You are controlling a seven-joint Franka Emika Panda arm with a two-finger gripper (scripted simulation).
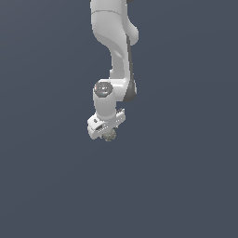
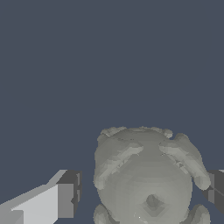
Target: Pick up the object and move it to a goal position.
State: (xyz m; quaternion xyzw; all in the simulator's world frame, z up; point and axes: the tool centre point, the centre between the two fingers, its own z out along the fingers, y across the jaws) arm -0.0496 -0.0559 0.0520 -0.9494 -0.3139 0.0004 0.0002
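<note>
Lumpy and grey-olive, the object (image 2: 146, 179) fills the near part of the wrist view, sitting between the gripper's (image 2: 140, 194) two fingers (image 2: 65, 199). One finger stands slightly off it; whether they pinch it, I cannot tell. Seen from outside, it hangs beneath the white arm (image 1: 114, 56), against plain dark blue-grey.

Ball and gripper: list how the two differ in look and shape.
Colour: the ball is mottled grey-olive; the gripper is white with dark finger pads.
Shape: the ball is rounded and lumpy; the gripper is blocky and flat-faced.
Size: the ball is much narrower than the gripper body above it.
Shared: both sit at the arm's lower end against the plain dark background.
</note>
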